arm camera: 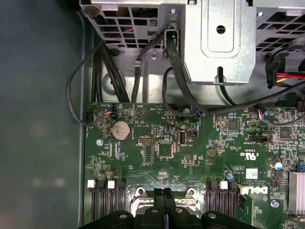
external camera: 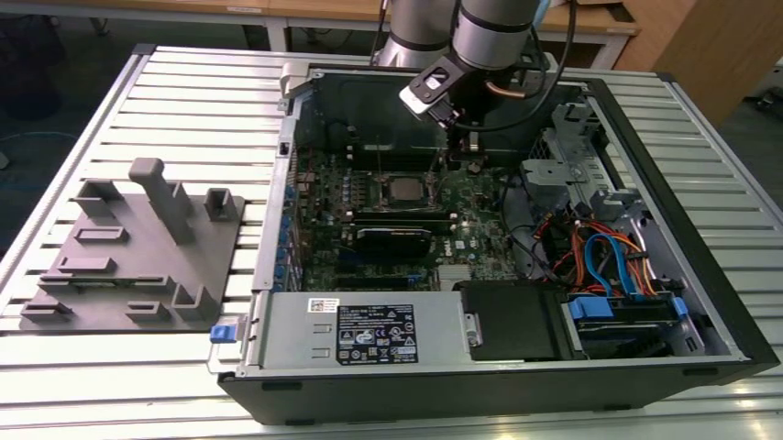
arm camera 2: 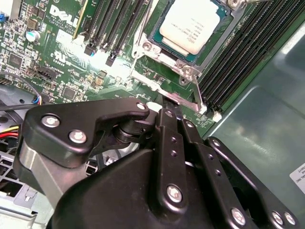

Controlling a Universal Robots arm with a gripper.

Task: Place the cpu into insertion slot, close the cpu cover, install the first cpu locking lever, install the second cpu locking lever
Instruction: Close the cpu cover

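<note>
Work looked about half done: the cpu lay in place just ahead of the narrow, empty-looking pincer, cpu cover down over it; locking levers seemed left.

The cpu is showing a silver-grey metal top with a dull satin sheen. The cpu cover is presenting bright bare metal. The gripper is showing matt black links with shiny screw heads. The circuit board is appearing glossy green. The table is showing ribbed matt silvery metal; the stand, matt grey plastic.
</note>
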